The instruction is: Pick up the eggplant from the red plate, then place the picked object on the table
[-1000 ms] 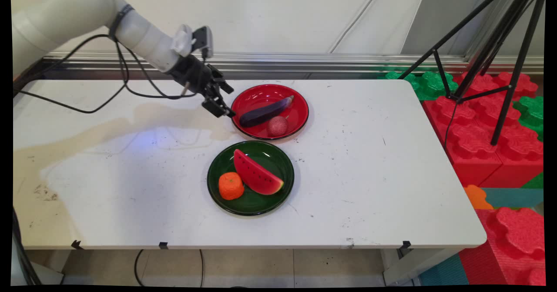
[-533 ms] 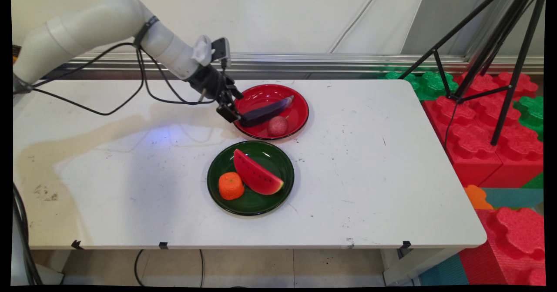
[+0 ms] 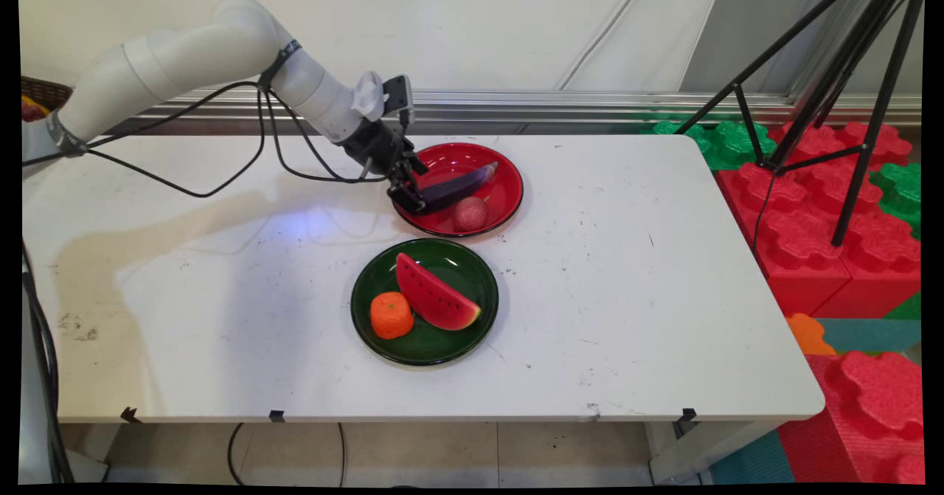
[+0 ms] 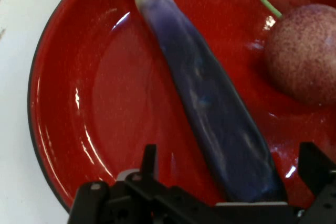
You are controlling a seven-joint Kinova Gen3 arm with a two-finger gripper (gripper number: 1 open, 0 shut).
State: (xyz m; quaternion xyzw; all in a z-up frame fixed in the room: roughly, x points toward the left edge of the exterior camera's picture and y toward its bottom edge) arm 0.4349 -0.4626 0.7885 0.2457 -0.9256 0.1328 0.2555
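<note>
Purple eggplant [image 4: 210,108] lying aslant in red plate [image 4: 63,129], beside speckled round fruit [image 4: 302,53]. Gripper [image 4: 228,177] spread wide astride thick end, gripping nothing. Likely light, stiff, glossy-slick; best taken mid-body, across the width.

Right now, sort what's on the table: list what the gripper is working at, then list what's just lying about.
At the gripper:
- gripper, jaws open either side of the eggplant's thick end
- eggplant
- red plate under it
- speckled red fruit beside the eggplant, same plate

Lying about:
- green plate
- watermelon slice
- orange
</note>
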